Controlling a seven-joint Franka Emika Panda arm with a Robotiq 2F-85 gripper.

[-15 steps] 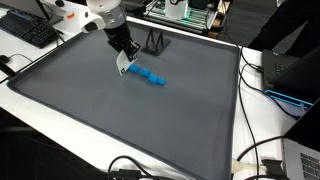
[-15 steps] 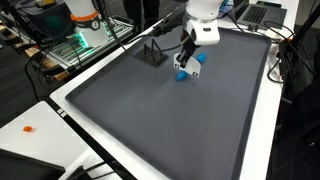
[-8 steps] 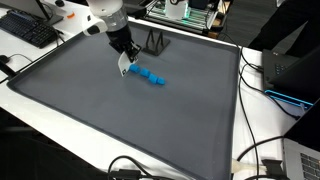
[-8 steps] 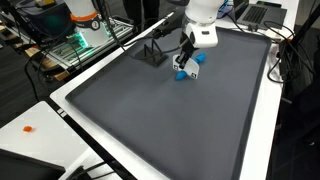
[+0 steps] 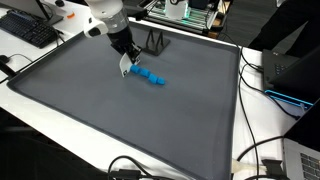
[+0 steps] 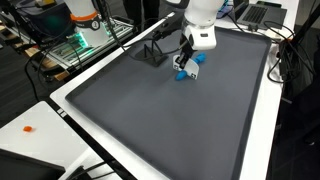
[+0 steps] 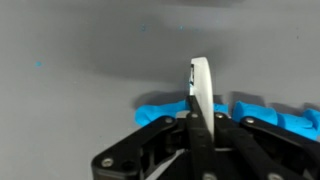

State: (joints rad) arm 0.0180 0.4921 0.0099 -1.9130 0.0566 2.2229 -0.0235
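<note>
My gripper [image 5: 125, 63] hangs low over the dark grey mat [image 5: 110, 120] in both exterior views, and it also shows from the other side [image 6: 185, 60]. It is shut on a thin white flat piece [image 7: 200, 88], seen edge-on in the wrist view and sticking out past the fingertips. A blue roll of soft dough cut into pieces lies flat on the mat just beside and under the fingertips [image 6: 184, 74]. In the wrist view the blue pieces [image 7: 155, 112] run across behind the white piece. I cannot tell whether the white piece touches them.
A small black wire stand [image 5: 156, 42] [image 6: 150, 50] sits on the mat close behind the gripper. A keyboard [image 5: 30, 30], cables [image 5: 262, 150] and electronics lie around the mat's white border. A small orange item [image 6: 28, 128] lies on the side table.
</note>
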